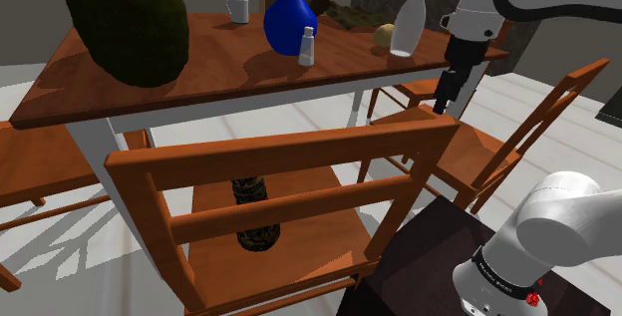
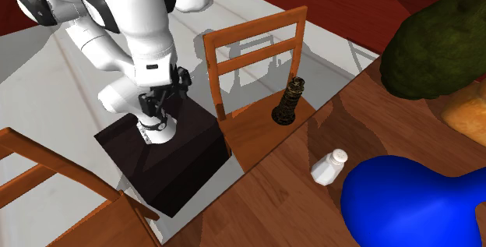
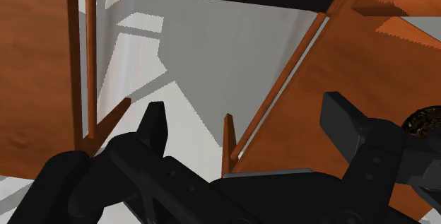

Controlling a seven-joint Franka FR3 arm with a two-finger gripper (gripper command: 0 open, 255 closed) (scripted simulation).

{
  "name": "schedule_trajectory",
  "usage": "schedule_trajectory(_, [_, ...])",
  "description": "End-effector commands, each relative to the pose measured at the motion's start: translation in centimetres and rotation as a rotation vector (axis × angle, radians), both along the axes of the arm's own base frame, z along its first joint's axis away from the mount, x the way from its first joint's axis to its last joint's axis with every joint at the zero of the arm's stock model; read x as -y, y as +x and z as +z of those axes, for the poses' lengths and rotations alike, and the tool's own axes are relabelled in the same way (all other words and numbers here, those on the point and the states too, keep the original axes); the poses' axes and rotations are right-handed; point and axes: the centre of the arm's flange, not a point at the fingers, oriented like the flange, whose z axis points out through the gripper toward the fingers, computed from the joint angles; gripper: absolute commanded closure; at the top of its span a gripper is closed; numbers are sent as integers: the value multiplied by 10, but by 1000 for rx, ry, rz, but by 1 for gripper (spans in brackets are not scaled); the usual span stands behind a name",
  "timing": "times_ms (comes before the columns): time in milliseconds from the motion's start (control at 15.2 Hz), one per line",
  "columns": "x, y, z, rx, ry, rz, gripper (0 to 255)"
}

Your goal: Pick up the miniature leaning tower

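Miniature leaning tower point(image 2: 288, 101), a dark, speckled, tiered column, stands on the orange-brown wooden chair seat point(image 2: 253, 132) beside the tabletop point(image 2: 288, 202). Likely light, rigid, rough: I would pinch mid-shaft. My black tool point(image 3: 245, 116) hangs spread, well apart.

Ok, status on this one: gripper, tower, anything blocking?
Gripper open, empty, well clear of the tower. Miniature leaning tower untouched, standing on the chair seat beside the table edge. Chair backrest and table edge may crowd the approach.
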Motion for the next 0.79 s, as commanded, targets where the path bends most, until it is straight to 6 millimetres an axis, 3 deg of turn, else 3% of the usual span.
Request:
schedule_trajectory(0, [0,0,0,0,0,0,0])
schedule_trajectory(726, [-124,69,-31,-23,16,57,0])
